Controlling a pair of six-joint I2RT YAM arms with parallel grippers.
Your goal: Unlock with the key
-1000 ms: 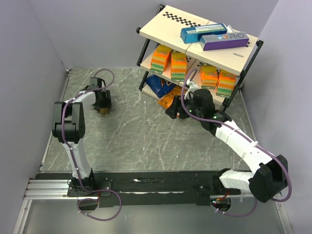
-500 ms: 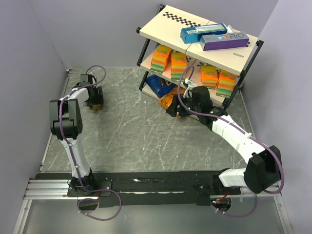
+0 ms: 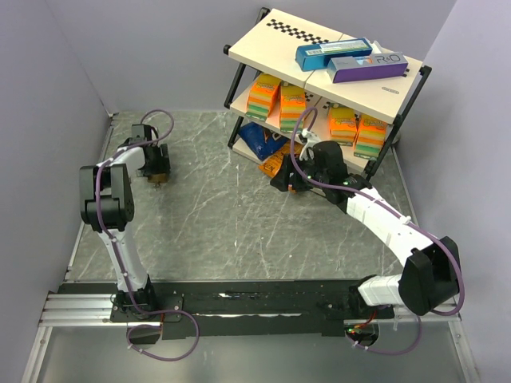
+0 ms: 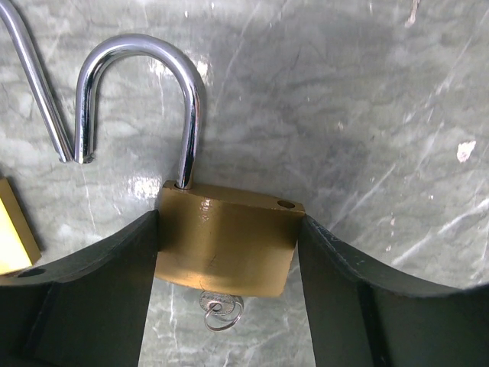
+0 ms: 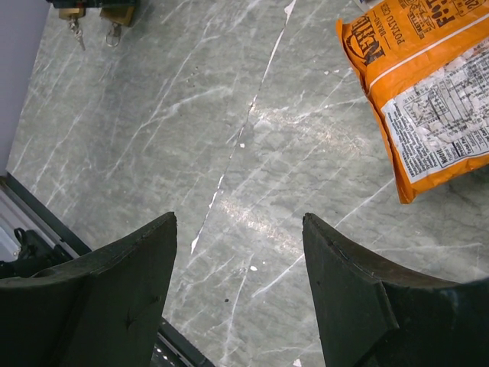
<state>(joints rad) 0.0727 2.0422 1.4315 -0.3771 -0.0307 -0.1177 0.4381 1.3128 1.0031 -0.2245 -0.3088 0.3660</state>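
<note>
In the left wrist view a brass padlock [image 4: 223, 256] lies on the marble table with its silver shackle [image 4: 137, 53] swung open. A tiny key [image 4: 216, 306] with a small ring sticks out of its underside. My left gripper [image 4: 228, 229] is shut on the padlock body, fingers [image 4: 99, 290] pressed on both sides. A second padlock's brass corner [image 4: 11, 233] and shackle [image 4: 34, 84] lie just left. In the top view my left gripper [image 3: 156, 166] is at the far left. My right gripper [image 5: 238, 222] is open and empty above the table, also in the top view [image 3: 282, 182].
A shelf rack [image 3: 319, 76] with boxes stands at the back right. An orange chip bag [image 5: 428, 92] and a blue bag [image 3: 259, 140] lie at its foot, close to my right gripper. Grey walls bound the table on the left and at the back.
One second ago my left gripper was slightly to the right; it has moved left with the padlock. It is still moving slowly. The right arm shifted slightly.
</note>
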